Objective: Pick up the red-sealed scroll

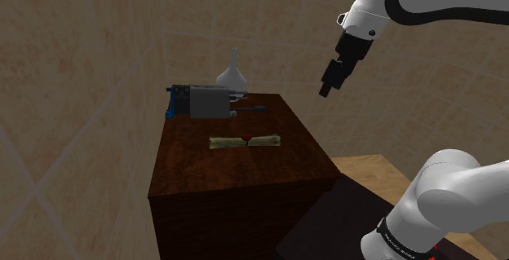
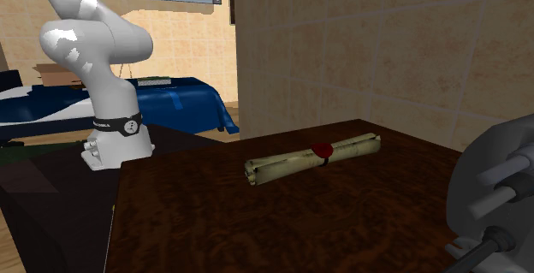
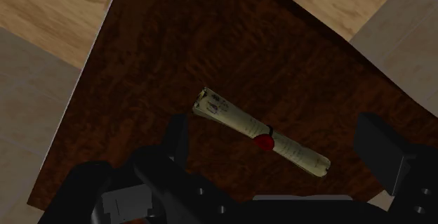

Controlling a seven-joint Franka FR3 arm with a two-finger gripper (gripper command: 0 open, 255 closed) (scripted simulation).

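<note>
Since the wrist view has both black fingers (image 3: 176,137) standing wide apart w/ nothing clasped, the gripper (image 1: 325,90) is fully open and empty. It hangs in the air off the edge of the dark wood table (image 1: 236,181), at roughly 2 o'clock from the scroll (image 1: 245,141) in the shoulder view.

The scroll is a tan roll w/ a red seal (image 1: 245,139) around its middle. It lies flat near the centre of the tabletop, running 9-to-3 in the shoulder view, and nothing touches it. From the hand cam it shows between the two fingers but well below them, so not held.

Other stuff on the table, shoulder view:
- grey boxy machine (image 1: 209,101) w/ a blue part on its side, approx 11 o'clock from the scroll, toward the back edge
- white flask-shaped vase (image 1: 233,72) behind that, at 12 o'clock
- small dark-handled tool (image 1: 255,107) just beside the machine, can't tell what exactly

In the second exterior view the scroll runs 8-to-2, the arm's base (image 2: 117,139) sits at 10 o'clock from it, and a blue bed (image 2: 184,100) is further back.
</note>
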